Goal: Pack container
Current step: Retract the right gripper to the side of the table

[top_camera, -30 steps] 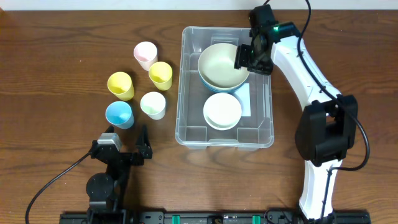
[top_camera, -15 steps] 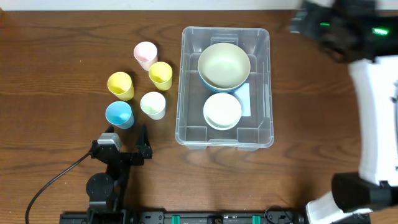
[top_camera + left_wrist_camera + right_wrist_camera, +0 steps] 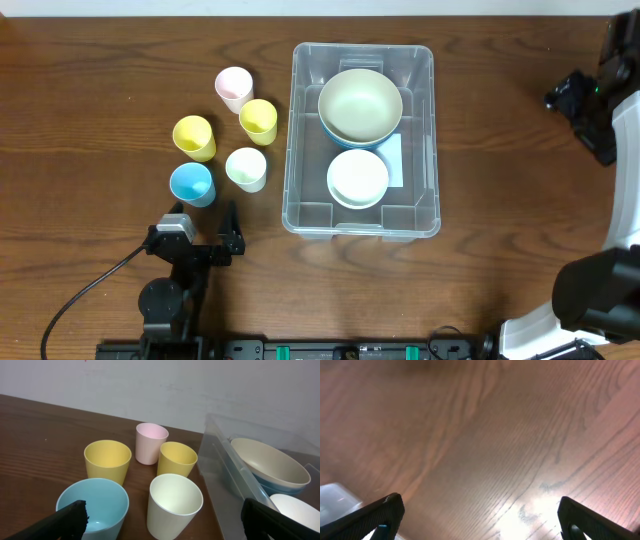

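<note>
- The large clear plastic rectangular container [image 3: 415,95] sits mid-table. It holds a large cream bowl [image 3: 360,105] and a small white bowl [image 3: 358,178], laid end to end, likely to leave room.
- Five pastel plastic cups [image 3: 245,168] wait at its 9 o'clock.
- The right gripper [image 3: 480,510], fingers spread and empty, hangs over bare wood at the container's 3 o'clock, well apart.
- The left gripper [image 3: 205,232], also spread, sits at 7 o'clock, facing the cups.

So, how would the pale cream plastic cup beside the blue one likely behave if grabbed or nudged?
The pale cream plastic cup looks thin-walled and empty, so probably light. Its narrower base suggests it may tip if pushed high. Smooth walls could slip.
</note>
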Available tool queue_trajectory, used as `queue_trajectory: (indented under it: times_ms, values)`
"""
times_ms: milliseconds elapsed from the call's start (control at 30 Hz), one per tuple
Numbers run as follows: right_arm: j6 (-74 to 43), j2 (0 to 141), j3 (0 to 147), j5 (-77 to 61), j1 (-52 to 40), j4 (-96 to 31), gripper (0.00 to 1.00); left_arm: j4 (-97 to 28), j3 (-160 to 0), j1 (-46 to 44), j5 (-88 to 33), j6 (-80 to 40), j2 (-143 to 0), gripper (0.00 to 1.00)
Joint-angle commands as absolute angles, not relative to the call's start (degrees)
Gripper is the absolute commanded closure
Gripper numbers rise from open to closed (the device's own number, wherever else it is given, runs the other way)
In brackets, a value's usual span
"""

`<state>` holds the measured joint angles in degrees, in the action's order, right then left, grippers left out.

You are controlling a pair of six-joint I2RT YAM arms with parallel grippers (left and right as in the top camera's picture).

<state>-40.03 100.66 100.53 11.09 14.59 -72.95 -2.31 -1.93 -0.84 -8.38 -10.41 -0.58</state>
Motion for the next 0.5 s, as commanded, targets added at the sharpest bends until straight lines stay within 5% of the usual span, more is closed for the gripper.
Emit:
queue_trajectory:
  times_ms: [0,467]
  values:
    - [-41.7,100.6,96.9,13.4,15.9,-70.1,0.01,-3.1,-0.2,-0.6,-8.2,-9.5,-0.2,0.02]
    - [-41.7,100.6,92.2,14.1,16.9,-69.0,0.01,-3.3,-0.2,-0.6,-8.6,-11.8,-0.5,0.02]
